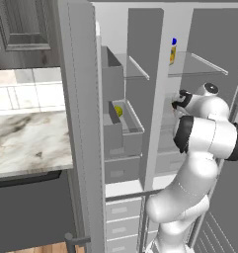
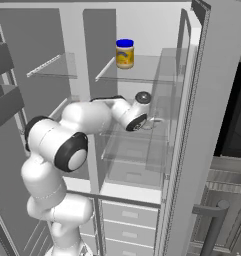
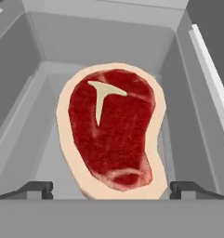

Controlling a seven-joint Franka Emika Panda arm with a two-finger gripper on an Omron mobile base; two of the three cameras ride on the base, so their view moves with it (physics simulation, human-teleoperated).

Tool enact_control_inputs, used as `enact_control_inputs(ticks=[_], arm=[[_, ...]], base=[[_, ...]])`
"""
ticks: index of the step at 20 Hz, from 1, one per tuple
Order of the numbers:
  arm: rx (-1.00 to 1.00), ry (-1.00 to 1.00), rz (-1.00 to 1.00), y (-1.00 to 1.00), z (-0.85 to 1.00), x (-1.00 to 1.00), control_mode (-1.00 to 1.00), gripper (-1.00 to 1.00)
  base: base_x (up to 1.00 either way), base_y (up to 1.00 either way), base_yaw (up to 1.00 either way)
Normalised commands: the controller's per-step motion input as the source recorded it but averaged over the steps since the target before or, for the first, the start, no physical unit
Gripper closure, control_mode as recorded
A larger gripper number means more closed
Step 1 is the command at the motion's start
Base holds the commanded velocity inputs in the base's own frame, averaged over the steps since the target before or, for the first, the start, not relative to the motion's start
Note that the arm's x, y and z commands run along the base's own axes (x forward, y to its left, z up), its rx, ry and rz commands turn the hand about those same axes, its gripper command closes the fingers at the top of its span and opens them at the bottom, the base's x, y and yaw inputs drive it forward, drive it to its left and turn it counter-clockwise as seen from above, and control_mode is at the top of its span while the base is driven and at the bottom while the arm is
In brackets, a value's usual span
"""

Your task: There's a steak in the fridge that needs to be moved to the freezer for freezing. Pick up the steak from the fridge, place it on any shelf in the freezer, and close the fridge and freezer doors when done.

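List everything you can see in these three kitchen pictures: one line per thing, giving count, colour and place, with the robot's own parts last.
steak: one, red with pale fat rim and white T-bone, lying flat in a grey fridge bin.
jar: one, yellow with blue lid, upright on the upper glass shelf.
round fruit: one, yellow-green, in a drawer.
counter: one, marbled, left of the open door.
drawers: several, grey, below the shelves.
arm: one, white, reaching into the fridge.
tool: one, dark tips, open, either side of the steak's near end.
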Motion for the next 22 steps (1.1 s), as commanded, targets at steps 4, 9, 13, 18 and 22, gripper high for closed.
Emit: enact_control_inputs(ticks=[4,9,13,18,22], arm=[[0.0,0.0,0.0,-0.17,-0.02,0.26,-1.0,-1.0],[0.0,0.0,0.01,-0.09,-0.14,0.21,-1.0,-1.0],[0.0,-0.01,0.09,0.51,-0.85,0.0,-1.0,-1.0],[0.0,0.0,0.13,0.62,-0.82,-0.01,-1.0,1.0],[0.0,-0.02,0.09,0.36,-0.53,-0.25,-1.0,1.0]], base=[[0.0,0.0,0.0],[0.0,0.0,0.0],[0.0,0.0,0.0],[0.0,0.0,0.0],[0.0,0.0,0.0]])
